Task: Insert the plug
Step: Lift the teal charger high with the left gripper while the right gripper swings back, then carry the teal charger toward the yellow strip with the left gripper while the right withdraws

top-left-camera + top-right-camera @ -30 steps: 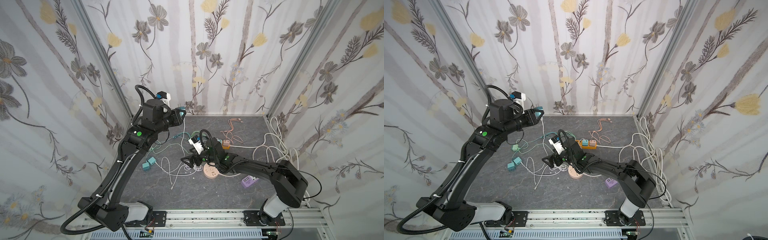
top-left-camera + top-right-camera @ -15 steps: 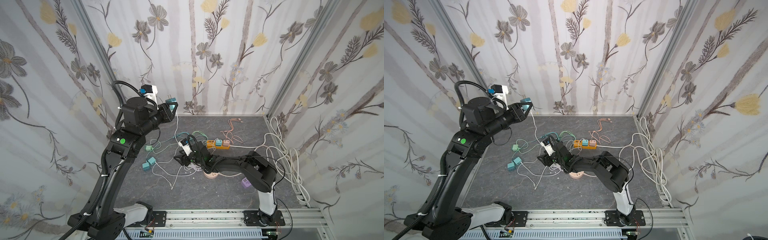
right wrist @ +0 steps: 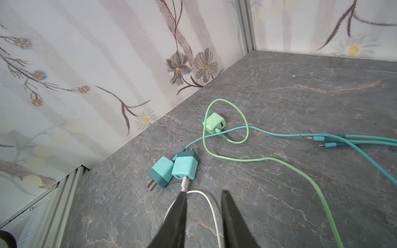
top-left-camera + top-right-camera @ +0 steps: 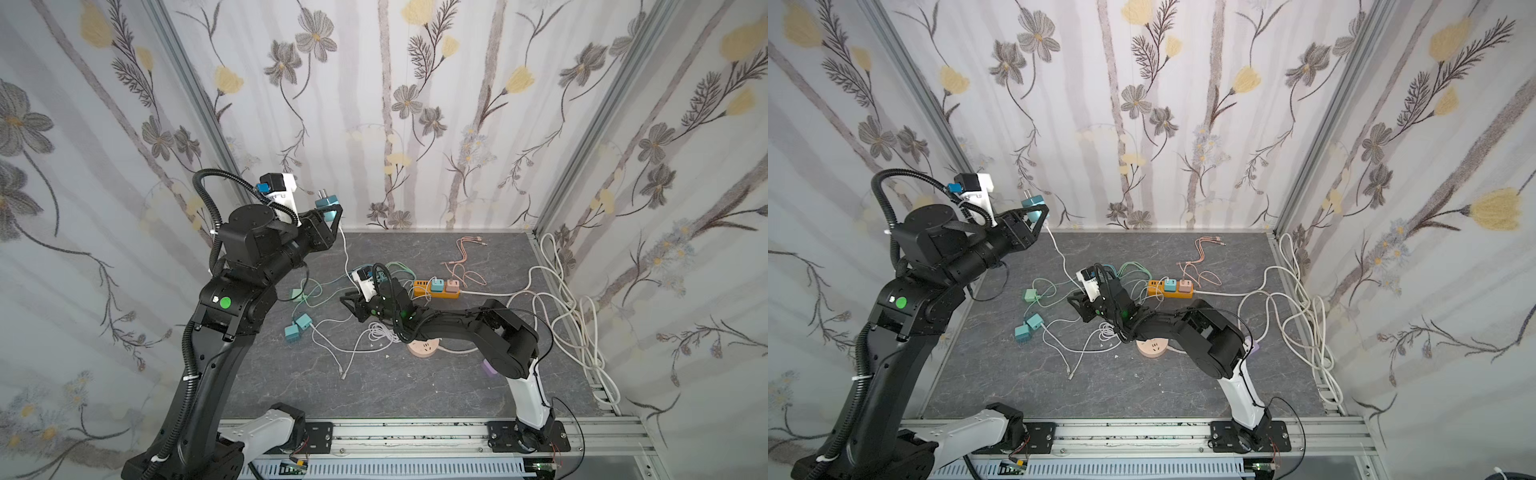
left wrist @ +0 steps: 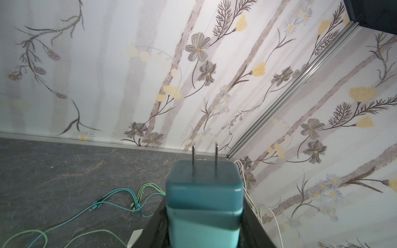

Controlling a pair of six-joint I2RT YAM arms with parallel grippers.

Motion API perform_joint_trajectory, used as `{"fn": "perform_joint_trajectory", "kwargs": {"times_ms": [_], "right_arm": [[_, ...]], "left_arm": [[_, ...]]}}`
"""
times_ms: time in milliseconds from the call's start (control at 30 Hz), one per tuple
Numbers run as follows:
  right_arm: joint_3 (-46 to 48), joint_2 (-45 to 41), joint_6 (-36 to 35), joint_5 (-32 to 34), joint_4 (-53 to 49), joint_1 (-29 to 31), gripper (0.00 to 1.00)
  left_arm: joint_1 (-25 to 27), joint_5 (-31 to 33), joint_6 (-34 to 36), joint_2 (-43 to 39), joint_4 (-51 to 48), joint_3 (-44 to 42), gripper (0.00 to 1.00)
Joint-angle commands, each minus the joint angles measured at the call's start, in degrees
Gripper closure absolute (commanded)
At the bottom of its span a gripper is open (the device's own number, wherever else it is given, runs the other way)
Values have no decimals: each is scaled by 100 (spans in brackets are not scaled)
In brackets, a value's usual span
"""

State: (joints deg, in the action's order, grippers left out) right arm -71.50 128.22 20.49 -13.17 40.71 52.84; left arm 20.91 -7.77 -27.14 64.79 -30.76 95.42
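The left pincer (image 4: 329, 215) is up in the air by the back left corner, clenched on the teal plug (image 4: 326, 204) and gripping its paler body from both sides. In the left wrist view the plug (image 5: 204, 199) shows its darker cap and two bare prongs pointing away from the arm, toward the wallpaper. A white cable (image 4: 345, 249) hangs from the plug down to the desk (image 4: 374, 395).

The right pincer (image 4: 345, 300) sits low over the middle of the desk, aimed toward the left side. In the right wrist view its two black fingers (image 3: 178, 214) stand a little apart, with a white lead (image 3: 211, 206) looping through the gap; as far as I can see they are not pinching it. That lead runs into one of two teal chargers (image 3: 185, 165) that lie touching each other just ahead of the tips. A green charger (image 3: 214, 123) lies farther on. Behind the right arm an orange power strip (image 4: 436, 295) lies on the desk, and a round peach socket (image 4: 424, 348) sits partly under the arm.
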Motion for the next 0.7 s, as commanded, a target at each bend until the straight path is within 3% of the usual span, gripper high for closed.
{"fn": "perform_joint_trajectory", "kwargs": {"times_ms": [0, 200, 400, 667], "right_arm": [[161, -370, 7, 43, 391, -115, 97], [601, -1660, -198, -130, 60, -579, 100], [1012, -3250, -785, -39, -886, -1074, 100], [1253, -5724, -1723, 689, -3238, -1598, 100]], "left_arm": [[-7, 586, 95, -46, -129, -64, 100], [85, 441, -254, 188, -192, -395, 100], [611, 870, -827, 503, 386, -972, 100], [1187, 827, -1288, 717, 1172, -1170, 100]]}}
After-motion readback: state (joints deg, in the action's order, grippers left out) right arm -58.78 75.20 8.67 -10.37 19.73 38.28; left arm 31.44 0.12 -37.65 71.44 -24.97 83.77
